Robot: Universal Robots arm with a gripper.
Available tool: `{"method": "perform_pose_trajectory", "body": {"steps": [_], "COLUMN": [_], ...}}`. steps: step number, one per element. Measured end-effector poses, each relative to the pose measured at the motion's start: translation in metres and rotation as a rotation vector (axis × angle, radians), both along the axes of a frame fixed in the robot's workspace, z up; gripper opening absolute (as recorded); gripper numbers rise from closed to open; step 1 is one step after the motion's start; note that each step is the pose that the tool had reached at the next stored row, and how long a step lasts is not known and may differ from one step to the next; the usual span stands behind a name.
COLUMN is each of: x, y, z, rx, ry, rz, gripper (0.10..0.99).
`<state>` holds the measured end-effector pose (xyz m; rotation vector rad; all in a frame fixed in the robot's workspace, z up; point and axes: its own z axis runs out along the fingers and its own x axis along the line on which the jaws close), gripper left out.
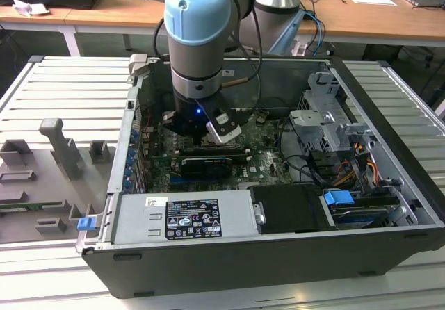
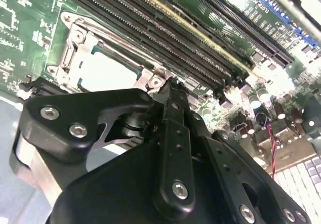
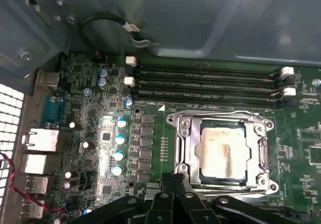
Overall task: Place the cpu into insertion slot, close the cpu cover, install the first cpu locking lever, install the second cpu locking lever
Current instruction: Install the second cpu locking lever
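Looking across a ribbed, pale grey metal table (image 1: 42, 94) bearing an open black steel case (image 1: 278, 268). Passing, nearest, over a boxy silver power supply (image 1: 184, 216) with a flat printed label. Reaching down behind it into the case on a rounded blue-and-grey arm (image 1: 198, 25), with the matt black gripper (image 1: 201, 135) hanging low over the green board.

Showing, in the first wrist view, the gripper (image 3: 173, 181) with its bolted black fingers drawn narrow, pressed side by side, tips sitting at the near edge of the cover (image 3: 185, 143); holding anything or not, cannot tell. Lying flat and closed, that thin shiny stamped frame, around the cpu (image 3: 223, 153), a square of dull, smudged silver seated in the slot (image 3: 220, 179). Meeting the same silvery rim in the second wrist view, gripper (image 2: 168, 83) tip close against it.

Running beyond the socket as long, narrow black memory slots (image 3: 205, 83) with white end clips. Ending farthest off at wooden desks (image 1: 375, 18).
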<state>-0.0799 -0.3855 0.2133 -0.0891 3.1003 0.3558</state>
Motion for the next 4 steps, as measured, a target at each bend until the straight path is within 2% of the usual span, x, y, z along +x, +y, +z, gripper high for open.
{"method": "perform_pose_trajectory", "body": {"steps": [4], "x": [0.0], "y": [0.0002], "z": [0.0023], "rx": [0.0], "ry": [-0.0002], "rz": [0.0], "gripper": [0.106]}}
